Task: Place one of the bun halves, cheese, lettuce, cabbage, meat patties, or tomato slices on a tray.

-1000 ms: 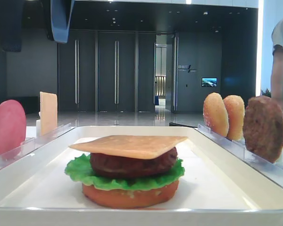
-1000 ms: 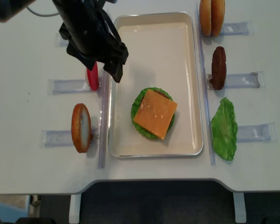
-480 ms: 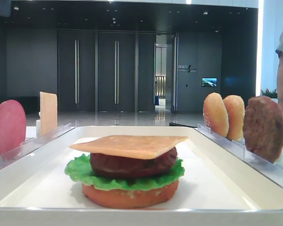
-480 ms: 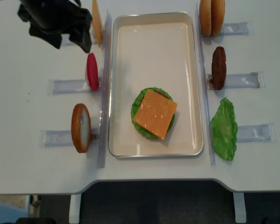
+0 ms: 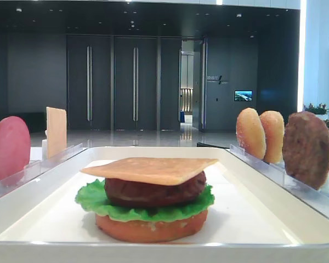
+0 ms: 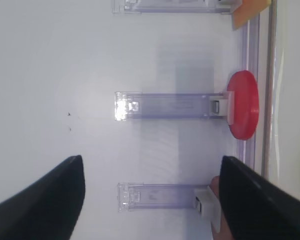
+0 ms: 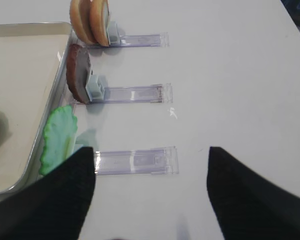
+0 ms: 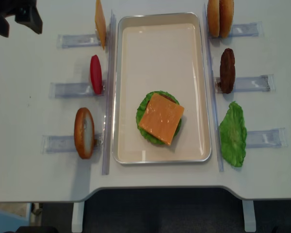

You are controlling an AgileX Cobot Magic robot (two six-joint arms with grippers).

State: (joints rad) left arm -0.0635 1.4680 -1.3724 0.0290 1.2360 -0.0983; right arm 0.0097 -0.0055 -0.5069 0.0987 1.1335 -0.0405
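Your cheese [image 8: 161,118] lies flat atop the stack, over patty [image 5: 153,192], lettuce [image 5: 145,207] and bun half [image 5: 152,227], in the near part of the tray [image 8: 160,43]. Left claw [image 6: 150,200] hangs open over the surface [image 8: 29,102], left of the racks, gripping nothing. Right claw [image 7: 150,195] open too, held back off the table's near edge.
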